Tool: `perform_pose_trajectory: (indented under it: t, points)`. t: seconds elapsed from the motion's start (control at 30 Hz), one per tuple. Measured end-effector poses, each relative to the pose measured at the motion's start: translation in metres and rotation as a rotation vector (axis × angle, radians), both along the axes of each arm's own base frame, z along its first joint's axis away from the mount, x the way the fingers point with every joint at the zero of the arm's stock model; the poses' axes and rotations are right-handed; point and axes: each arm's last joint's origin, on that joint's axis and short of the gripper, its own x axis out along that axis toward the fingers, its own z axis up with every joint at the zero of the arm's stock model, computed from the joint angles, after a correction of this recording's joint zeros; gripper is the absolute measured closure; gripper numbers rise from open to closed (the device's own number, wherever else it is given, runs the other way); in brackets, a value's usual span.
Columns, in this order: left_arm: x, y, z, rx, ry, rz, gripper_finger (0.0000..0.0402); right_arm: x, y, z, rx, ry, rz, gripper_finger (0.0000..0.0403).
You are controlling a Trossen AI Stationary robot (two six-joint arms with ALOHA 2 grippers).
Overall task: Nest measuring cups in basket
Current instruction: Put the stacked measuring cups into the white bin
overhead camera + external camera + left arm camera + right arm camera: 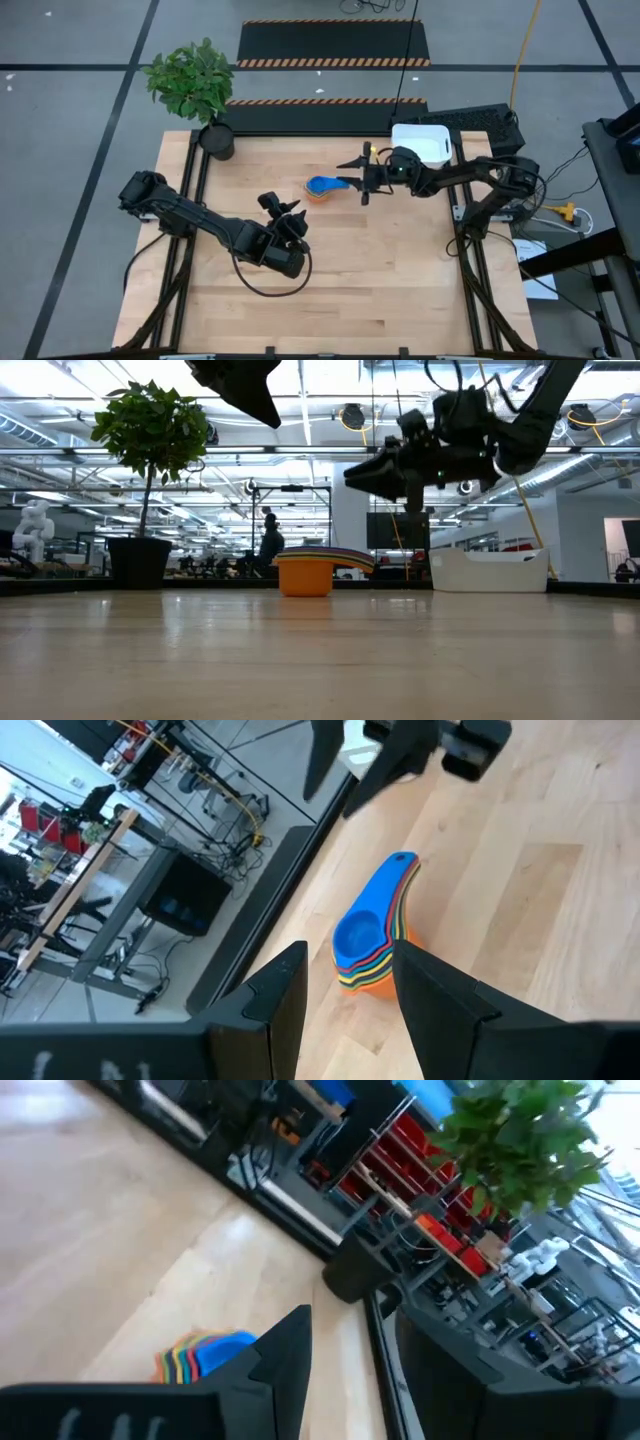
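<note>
Measuring cups (322, 187), high view: a nested stack, blue cup uppermost over an orange one, stands on the bare desk (400, 270) toward its far side, apart from the basket (421, 143), which sits at the far right corner partly under the right arm. The colours between the top and bottom cups show only as thin rims from above. The right tool (361, 176) hovers just beside the stack's handle end, its fingers parted and holding nothing. The left tool (285, 212) waits nearer the front of the desk, fingers parted, empty. A potted plant (195, 85) stands at the far left corner.

Low view: the stack (310, 572) rests on the desk, only the orange cup's wall and a fan of handle edges showing. The basket (490, 570) stands to its right, well apart. The right tool (385, 472) hangs above the desk, clear of the cups; the left tool (245, 390) is cut off by the upper edge.

Left wrist view: the stack (368, 935) shows between the tool's two spread fingers (285, 1000), lying farther off, untouched. Blue, yellow, red and orange rims are legible.

Right wrist view: the stack (205, 1355) is half hidden behind a finger (285, 1355) of the open, empty tool; the plant pot (350, 1275) lies beyond.
</note>
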Motion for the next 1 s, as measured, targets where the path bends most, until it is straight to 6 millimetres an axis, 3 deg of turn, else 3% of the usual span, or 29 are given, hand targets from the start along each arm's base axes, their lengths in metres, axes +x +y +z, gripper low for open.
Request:
perform_pose_trajectory:
  t: [0.37, 0.63, 0.8, 1.0]
  points:
    - [0.000, 0.001, 0.000, -0.011, -0.006, 0.004, 0.0250, -0.015, 0.014, 0.025, 0.066, 0.067, -0.140, 0.0261]
    - [0.004, 0.010, 0.000, 0.003, 0.010, 0.020, 0.0250, -0.029, 0.023, 0.038, 0.080, 0.115, -0.128, 0.0261]
    - [0.014, 0.021, 0.003, -0.017, -0.006, 0.011, 0.0250, -0.039, 0.027, 0.036, 0.061, 0.225, -0.135, 0.0261]
    - [0.034, 0.035, 0.009, -0.155, -0.024, -0.152, 0.0250, -0.053, 0.030, 0.037, 0.063, 0.322, -0.187, 0.0261]
